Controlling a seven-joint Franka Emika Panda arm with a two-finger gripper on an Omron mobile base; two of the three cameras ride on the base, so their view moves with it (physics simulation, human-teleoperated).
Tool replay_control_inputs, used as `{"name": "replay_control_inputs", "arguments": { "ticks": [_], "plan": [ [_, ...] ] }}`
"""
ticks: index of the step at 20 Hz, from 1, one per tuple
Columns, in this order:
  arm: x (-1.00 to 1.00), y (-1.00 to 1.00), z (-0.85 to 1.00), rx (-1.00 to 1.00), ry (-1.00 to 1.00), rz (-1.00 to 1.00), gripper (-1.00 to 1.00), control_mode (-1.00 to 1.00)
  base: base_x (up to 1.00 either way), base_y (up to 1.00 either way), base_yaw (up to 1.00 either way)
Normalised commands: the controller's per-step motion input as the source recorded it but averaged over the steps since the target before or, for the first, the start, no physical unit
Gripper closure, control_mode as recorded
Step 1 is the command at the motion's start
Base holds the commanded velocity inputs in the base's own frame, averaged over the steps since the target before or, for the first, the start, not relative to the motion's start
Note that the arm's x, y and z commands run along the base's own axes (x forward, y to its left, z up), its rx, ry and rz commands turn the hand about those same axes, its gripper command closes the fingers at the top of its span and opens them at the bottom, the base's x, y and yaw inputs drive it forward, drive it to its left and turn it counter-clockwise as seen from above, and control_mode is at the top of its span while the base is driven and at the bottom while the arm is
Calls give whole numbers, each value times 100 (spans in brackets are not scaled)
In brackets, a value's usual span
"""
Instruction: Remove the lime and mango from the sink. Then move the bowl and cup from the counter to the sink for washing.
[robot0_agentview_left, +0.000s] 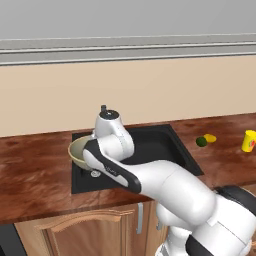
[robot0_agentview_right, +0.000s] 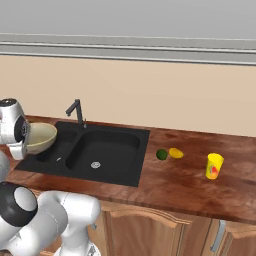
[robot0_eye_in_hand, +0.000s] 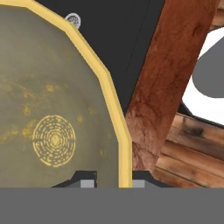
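our jaws pinch the bowl (robot0_eye_in_hand: 52, 109) rim above the sink (robot0_agentview_right: 107, 142); lime (robot0_agentview_right: 161, 154) and mango (robot0_agentview_right: 175, 153) are out, cup (robot0_agentview_right: 214, 166) still on the counter (robot0_agentview_right: 190, 187).

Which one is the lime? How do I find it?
Start at the black sink, then look just right of it on the brown counter. Two small fruits sit side by side there. The lime is the round dark green one nearer the sink; the mango next to it is yellow-orange and oval.

Glossy wood-grain counter (robot0_agentview_right: 170, 182), matt black sink (robot0_agentview_right: 125, 160), speckled bowl (robot0_eye_in_hand: 48, 109).
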Motion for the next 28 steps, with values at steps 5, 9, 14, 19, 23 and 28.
{"name": "replay_control_inputs", "arguments": {
  "ticks": [5, 9, 14, 19, 23, 28],
  "plan": [
    [-3, -31, 0, 0, 4, -9, 100, -100, 0, 0, 0],
    [-3, -32, 0, 0, 5, -9, 100, -100, 0, 0, 0],
    [-1, -33, 0, 0, 4, -9, 100, -100, 0, 0, 0],
    [-2, -35, 0, 0, 1, -8, 100, -100, 0, 0, 0],
    [0, -35, 0, 0, 4, -7, 100, -100, 0, 0, 0],
    [0, -31, 0, 0, 7, -6, 100, -100, 0, 0, 0]
  ]
}}
